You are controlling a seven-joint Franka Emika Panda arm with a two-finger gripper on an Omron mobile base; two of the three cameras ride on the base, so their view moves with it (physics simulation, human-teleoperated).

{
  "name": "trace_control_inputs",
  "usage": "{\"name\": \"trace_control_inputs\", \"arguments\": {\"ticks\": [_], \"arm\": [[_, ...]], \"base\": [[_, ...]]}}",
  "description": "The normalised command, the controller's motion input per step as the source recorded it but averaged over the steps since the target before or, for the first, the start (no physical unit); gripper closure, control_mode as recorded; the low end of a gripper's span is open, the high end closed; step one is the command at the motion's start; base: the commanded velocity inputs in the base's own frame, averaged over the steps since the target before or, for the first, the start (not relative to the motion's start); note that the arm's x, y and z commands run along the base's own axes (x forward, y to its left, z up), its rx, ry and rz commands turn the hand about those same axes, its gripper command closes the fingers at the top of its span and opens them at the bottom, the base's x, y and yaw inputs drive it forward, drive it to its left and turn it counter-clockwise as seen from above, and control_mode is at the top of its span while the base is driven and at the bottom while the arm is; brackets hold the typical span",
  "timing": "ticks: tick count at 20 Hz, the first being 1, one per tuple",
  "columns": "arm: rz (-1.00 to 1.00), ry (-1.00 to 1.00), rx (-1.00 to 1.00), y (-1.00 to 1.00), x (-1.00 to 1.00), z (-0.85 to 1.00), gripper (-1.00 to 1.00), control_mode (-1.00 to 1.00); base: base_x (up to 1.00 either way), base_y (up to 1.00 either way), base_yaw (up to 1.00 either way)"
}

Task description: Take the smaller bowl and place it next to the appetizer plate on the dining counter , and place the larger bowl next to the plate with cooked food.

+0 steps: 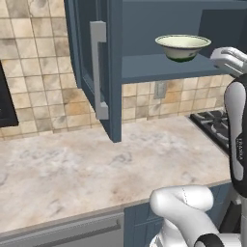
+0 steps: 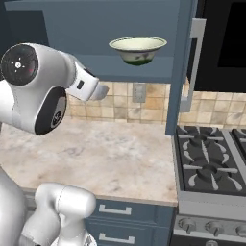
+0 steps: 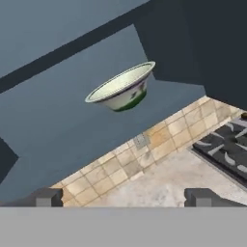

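The larger bowl [image 1: 183, 47] sits upright on the open blue cabinet's shelf [image 1: 159, 67], set back from its front edge, door [image 1: 94, 67] swung out at nine o'clock. The pincer [image 3: 123, 197] is spread wide and apart from the bowl, holding nothing. Below, the counter [image 1: 96, 164] lies bare, with the stove [image 2: 211, 163] at three o'clock.

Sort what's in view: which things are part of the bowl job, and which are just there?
Job:
larger bowl, on the open cabinet shelf
gripper, open, empty, short of the bowl

Just there:
cabinet door, open
stove
worktop
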Motion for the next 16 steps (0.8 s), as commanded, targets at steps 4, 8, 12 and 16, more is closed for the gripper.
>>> {"name": "trace_control_inputs", "arguments": {"ticks": [4,8,12,16], "arm": [[-0.23,0.18,0.18,-0.11,0.00,0.35,-1.00,-1.00],[-0.15,-0.01,0.21,-0.24,-0.11,0.13,-1.00,-1.00],[-0.12,-0.15,0.28,-0.03,-0.09,-0.04,-1.00,-1.00],[-0.14,-0.30,0.20,0.02,0.09,-0.29,-1.00,-1.00]], "base": [[0.00,0.00,0.00],[0.00,0.00,0.00],[0.00,0.00,0.00],[0.00,0.00,0.00]]}}
